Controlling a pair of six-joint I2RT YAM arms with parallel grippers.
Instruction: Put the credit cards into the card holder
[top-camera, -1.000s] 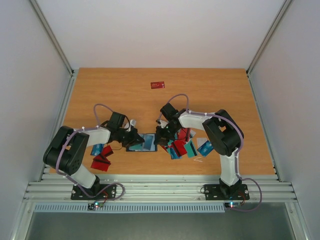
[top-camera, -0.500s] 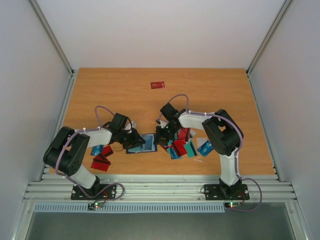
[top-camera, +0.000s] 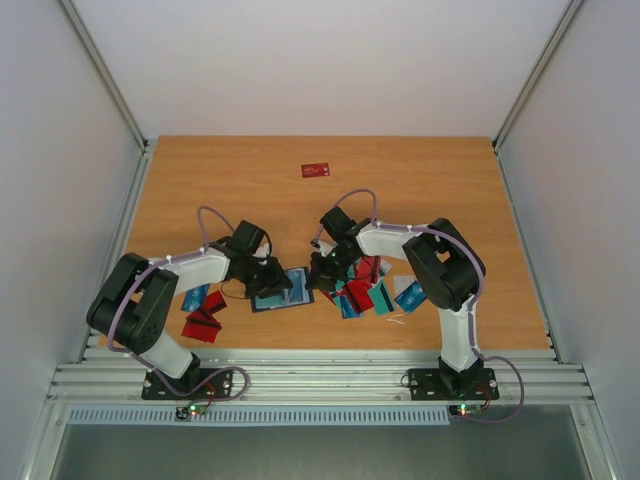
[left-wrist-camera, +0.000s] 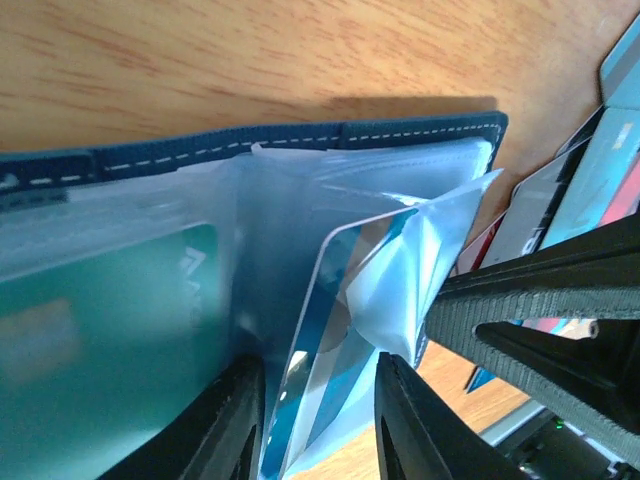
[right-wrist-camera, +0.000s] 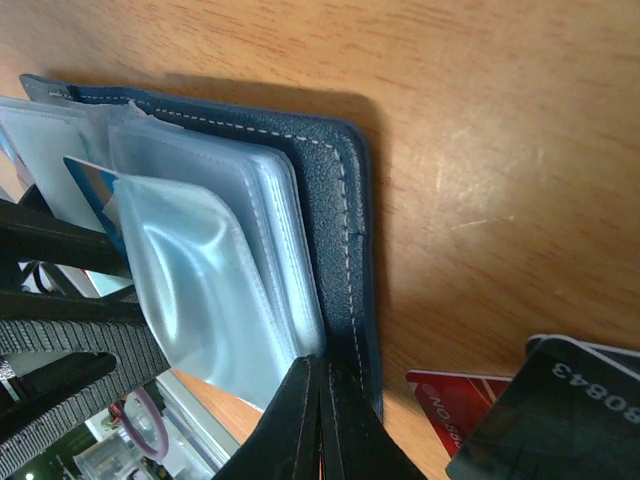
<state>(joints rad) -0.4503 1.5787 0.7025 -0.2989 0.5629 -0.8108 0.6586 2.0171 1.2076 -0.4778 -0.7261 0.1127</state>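
Left edge of the table (top-camera: 450, 180): a small cluster of red and blue cards (top-camera: 200, 315) lies beside the left arm (top-camera: 150, 300). That arm is folded sharply, elbow low near the front rail, forearm running right and slightly away from the base. The left gripper (top-camera: 270, 281) is tipped down over the near-left part of the card holder (top-camera: 290, 293). The holder lies open and flat at the table's middle front, between the 2 grippers, clear sleeves up. The wrist view shows the left jaws parted narrowly, with a blue-striped card (left-wrist-camera: 335, 330) standing between them, its far end tucked into a clear sleeve (left-wrist-camera: 425, 255); I cannot tell whether the pads touch it. A teal card sits in the sleeve to the left. The right gripper (top-camera: 322, 272) is closed tight, fingers together, tips pressed at the holder's right edge where the sleeves meet the navy cover. The right arm (top-camera: 440, 265) is bent at the elbow, forearm reaching left. Beside it is a loose pile of cards (top-camera: 365, 292): red, teal, blue. 1 red card (top-camera: 316, 170) lies alone, far back.
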